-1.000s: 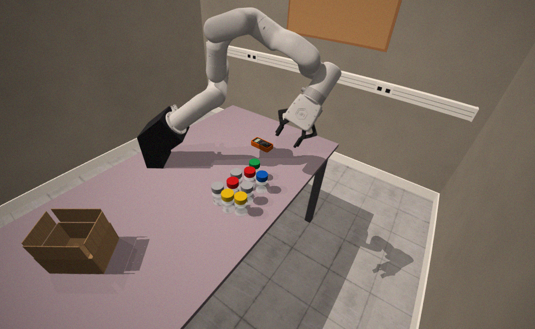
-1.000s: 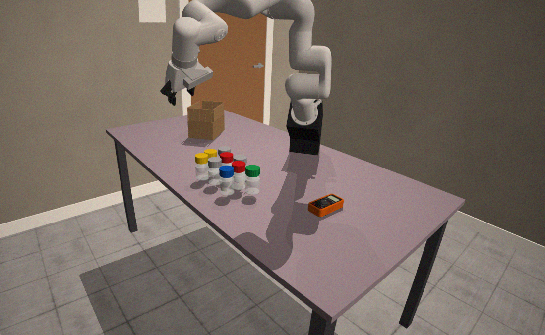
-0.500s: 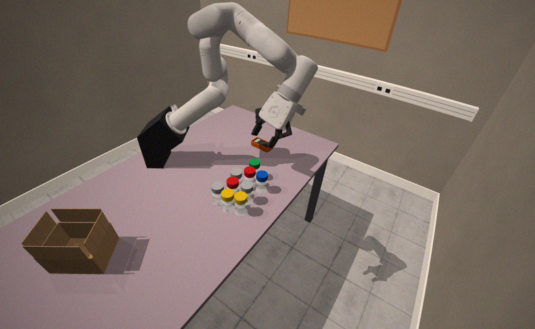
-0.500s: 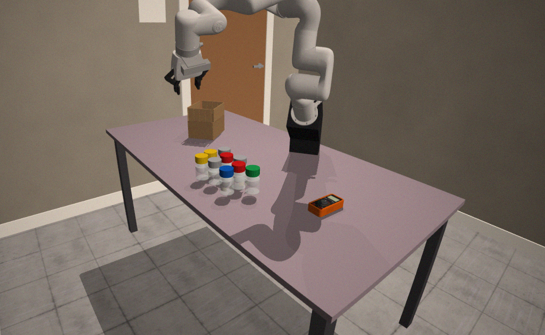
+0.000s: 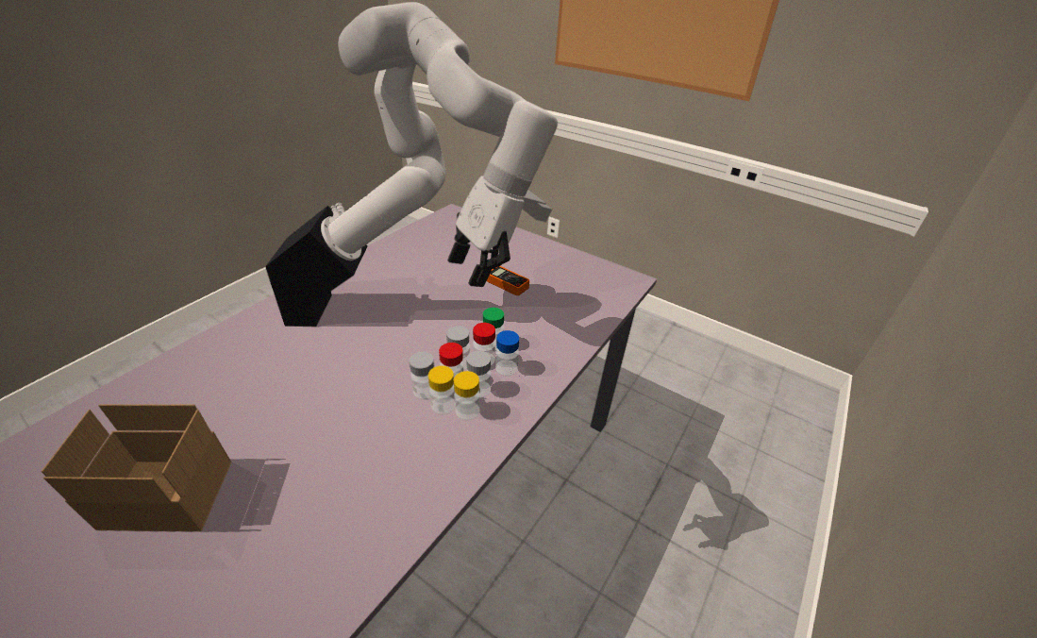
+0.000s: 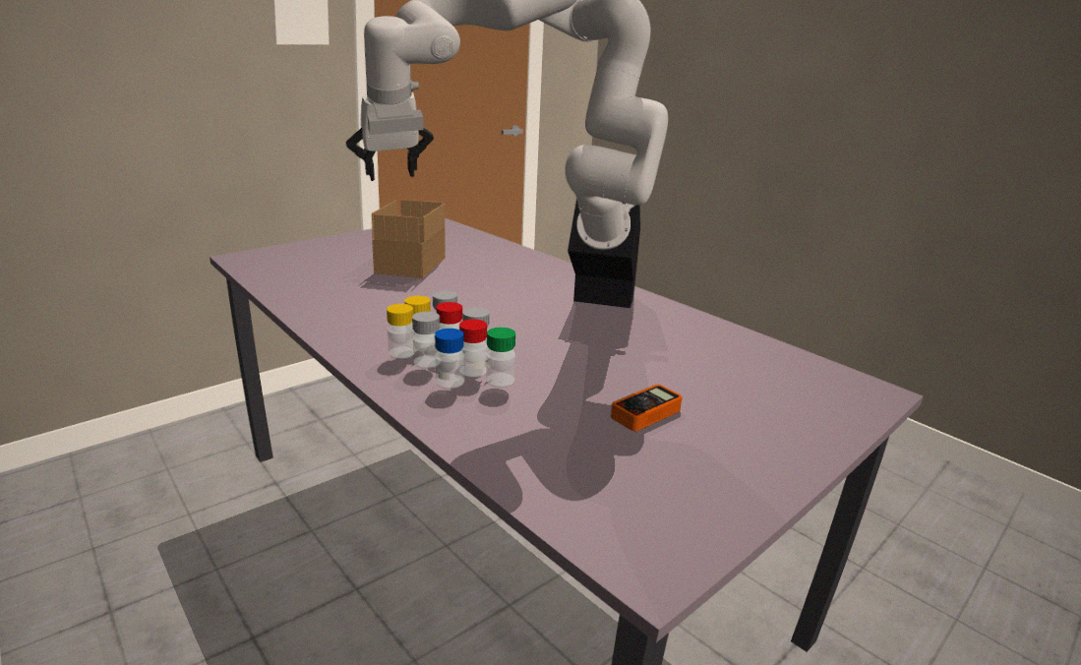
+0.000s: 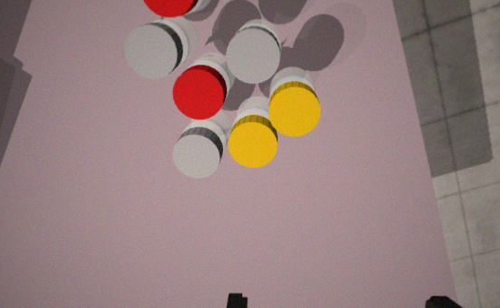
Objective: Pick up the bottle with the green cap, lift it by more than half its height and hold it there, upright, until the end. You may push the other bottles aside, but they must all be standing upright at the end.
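The green-capped bottle [image 5: 493, 319] stands upright at the far end of a tight cluster of clear bottles on the purple table; it also shows in the exterior view [image 6: 501, 355]. Next to it stand a blue-capped bottle [image 5: 507, 346] and a red-capped bottle [image 5: 483, 336]. My gripper [image 5: 476, 266] is open and empty, high above the table over the cluster; it also shows in the exterior view [image 6: 390, 167]. The wrist view looks down on grey, red [image 7: 198, 92] and yellow [image 7: 294, 108] caps; the green cap is out of its frame.
An orange multimeter [image 6: 645, 406] lies on the table beyond the bottles. An open cardboard box [image 5: 135, 464] stands at the other end. The arm's black base [image 5: 308, 269] sits at the table's back edge. The table's long edge [image 5: 506, 467] runs close beside the cluster.
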You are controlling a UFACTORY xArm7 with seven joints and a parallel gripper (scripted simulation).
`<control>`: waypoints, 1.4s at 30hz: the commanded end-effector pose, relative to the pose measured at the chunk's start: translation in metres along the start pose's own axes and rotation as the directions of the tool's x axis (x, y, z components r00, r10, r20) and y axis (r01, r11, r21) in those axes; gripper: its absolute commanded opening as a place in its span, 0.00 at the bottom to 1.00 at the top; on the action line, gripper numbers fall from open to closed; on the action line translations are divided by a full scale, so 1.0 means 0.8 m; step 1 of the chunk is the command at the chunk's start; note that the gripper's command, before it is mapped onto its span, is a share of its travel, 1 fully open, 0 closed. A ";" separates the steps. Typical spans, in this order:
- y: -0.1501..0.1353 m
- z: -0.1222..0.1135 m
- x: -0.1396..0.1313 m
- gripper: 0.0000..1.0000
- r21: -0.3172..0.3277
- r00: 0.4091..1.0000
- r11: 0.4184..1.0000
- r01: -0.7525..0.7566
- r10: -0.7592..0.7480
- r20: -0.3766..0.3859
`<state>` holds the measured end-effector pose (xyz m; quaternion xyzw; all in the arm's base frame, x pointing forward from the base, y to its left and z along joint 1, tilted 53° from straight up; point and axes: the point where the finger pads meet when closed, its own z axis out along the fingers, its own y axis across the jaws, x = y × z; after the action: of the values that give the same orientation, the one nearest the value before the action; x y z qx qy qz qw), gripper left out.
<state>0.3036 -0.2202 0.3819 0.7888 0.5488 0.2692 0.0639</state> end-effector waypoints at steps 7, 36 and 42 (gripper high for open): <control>-0.037 0.028 -0.024 0.79 0.011 0.982 0.988 -0.155 0.155 -0.111; -0.114 0.086 -0.002 0.79 0.118 0.812 0.900 -0.420 0.431 -0.394; -0.113 0.085 -0.003 0.79 0.116 0.816 0.902 -0.417 0.427 -0.389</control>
<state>0.2613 -0.1720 0.2864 0.8177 0.3649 0.4274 -0.1247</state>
